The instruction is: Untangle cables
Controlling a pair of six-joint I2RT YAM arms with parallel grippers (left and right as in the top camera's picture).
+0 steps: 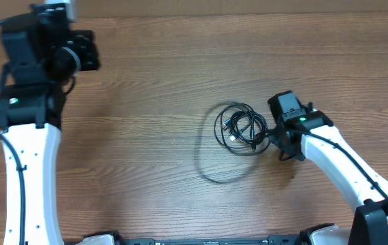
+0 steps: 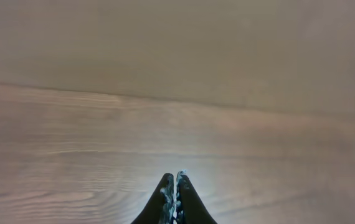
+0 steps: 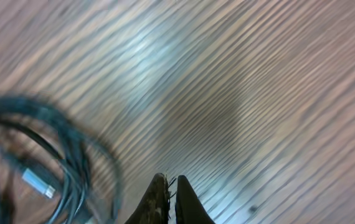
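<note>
The cables [image 1: 240, 128] lie in a tangled coil of thin black cord right of the table's middle, with one wider loop [image 1: 216, 173] trailing toward the front. In the right wrist view, the cables [image 3: 53, 162] are blurred at the lower left, with a pale plug [image 3: 38, 183] among them. My right gripper [image 1: 284, 144] sits just right of the coil; in its wrist view the right gripper [image 3: 172, 182] is shut, holding nothing, beside the cords. My left gripper [image 1: 88, 53] is far off at the back left, and in its wrist view the left gripper [image 2: 174, 177] is shut over bare wood.
The wooden table [image 1: 146, 102] spreads between the two arms. The white left arm [image 1: 27, 177] runs along the left side and the white right arm [image 1: 344, 170] crosses the front right. A wall [image 2: 177, 37] rises beyond the table's far edge.
</note>
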